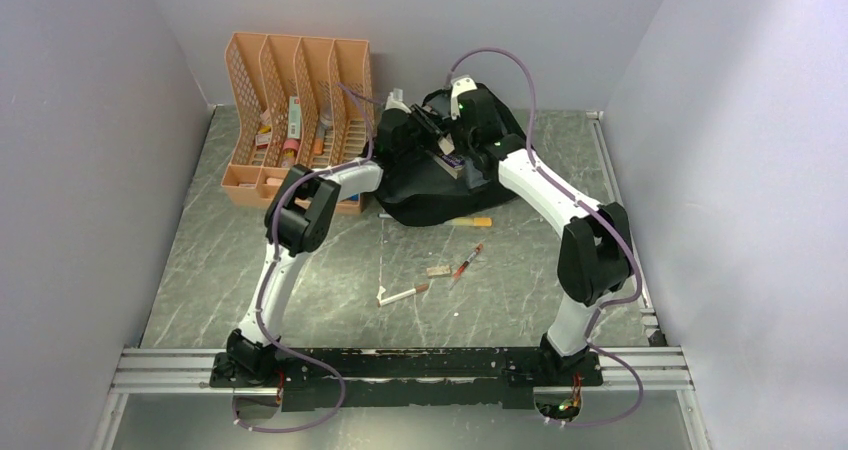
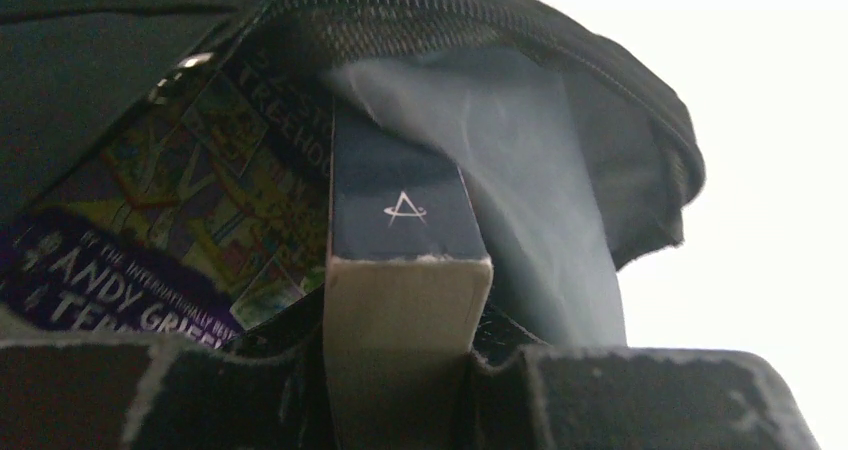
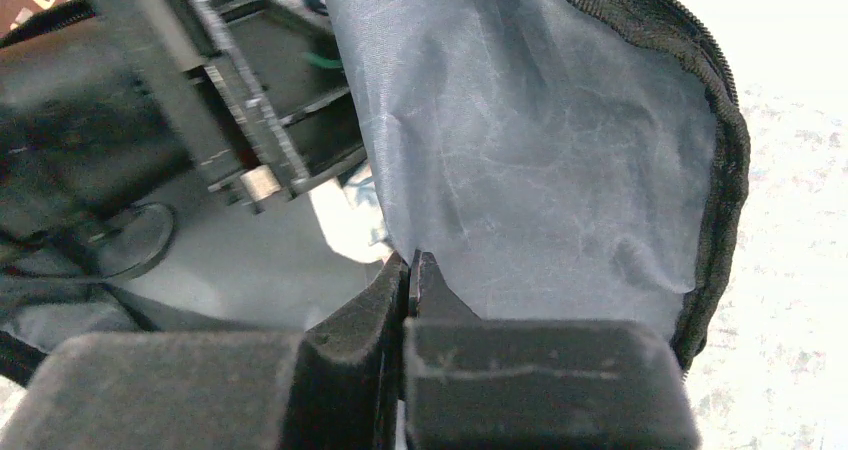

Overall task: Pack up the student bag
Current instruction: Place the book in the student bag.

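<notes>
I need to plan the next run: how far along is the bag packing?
Done: a colourful book sits inside the student bag. In hand: the left gripper clamps a dark-spined book between its fingers at the opening, while the right gripper pinches the lining open. Left: pens and a small block lie on the table.

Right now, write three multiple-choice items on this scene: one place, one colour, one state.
1. Where does the peach slotted plastic organiser stand?
A) left of the large black fabric backpack
B) between the arm bases
C) on the backpack
2. What colour is the backpack's lining?
A) red
B) grey
C) yellow
3. What does the left gripper hold?
A) nothing
B) a pen
C) a thick black-spined book
Answers: 1 A, the top view shows it beside the bag; 2 B, the right gripper pinches grey cloth; 3 C, the book sits clamped between its fingers.
</notes>
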Motion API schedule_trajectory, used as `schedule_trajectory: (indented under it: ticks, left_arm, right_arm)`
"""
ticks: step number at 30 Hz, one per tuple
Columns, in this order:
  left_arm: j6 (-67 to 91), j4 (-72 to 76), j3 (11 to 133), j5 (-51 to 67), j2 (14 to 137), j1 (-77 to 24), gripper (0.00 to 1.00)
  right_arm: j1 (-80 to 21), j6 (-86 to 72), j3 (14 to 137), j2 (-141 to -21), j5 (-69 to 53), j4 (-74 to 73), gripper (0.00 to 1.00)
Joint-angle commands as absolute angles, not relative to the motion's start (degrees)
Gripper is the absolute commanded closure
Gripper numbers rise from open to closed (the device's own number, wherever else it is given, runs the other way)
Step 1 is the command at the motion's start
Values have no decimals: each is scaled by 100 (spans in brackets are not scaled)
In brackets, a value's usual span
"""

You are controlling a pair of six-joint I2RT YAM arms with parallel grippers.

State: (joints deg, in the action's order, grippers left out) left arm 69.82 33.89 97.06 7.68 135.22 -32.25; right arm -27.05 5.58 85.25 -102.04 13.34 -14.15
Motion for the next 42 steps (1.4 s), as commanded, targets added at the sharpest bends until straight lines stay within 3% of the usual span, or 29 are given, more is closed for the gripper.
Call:
schedule_trajectory:
  ticks: [1, 11, 18, 21, 24, 29, 33, 42]
  left_arm:
    - [6979, 3802, 10739, 365, 13894, -3401, 95]
    - [6940, 2901, 12033, -70, 14930, -3577, 94]
    - [6720, 2422, 12163, -109, 14977, -3603, 71]
    - [6663, 2363, 12077, -54, 14928, -3604, 55]
    - [6569, 2338, 11892, 25, 14796, -3595, 31]
    - [6389, 2370, 11372, 131, 14430, -3582, 9]
    - [6299, 2193, 11016, 296, 14115, -3528, 3]
    - [6155, 2001, 9571, 381, 12955, -3290, 3]
  right_arm:
    - [-2681, 354, 8356, -9726, 1162, -1094, 100]
    - [-2598, 180, 7972, -9435, 899, -992, 100]
    - [-2483, 141, 7858, -9361, 767, -942, 100]
    - [-2438, 126, 7832, -9364, 716, -923, 100]
    - [-2422, 122, 7827, -9358, 672, -936, 100]
    - [-2367, 145, 7785, -9326, 700, -943, 100]
    - [-2296, 147, 7677, -9300, 693, -897, 100]
    - [-2197, 136, 7548, -9234, 621, -894, 100]
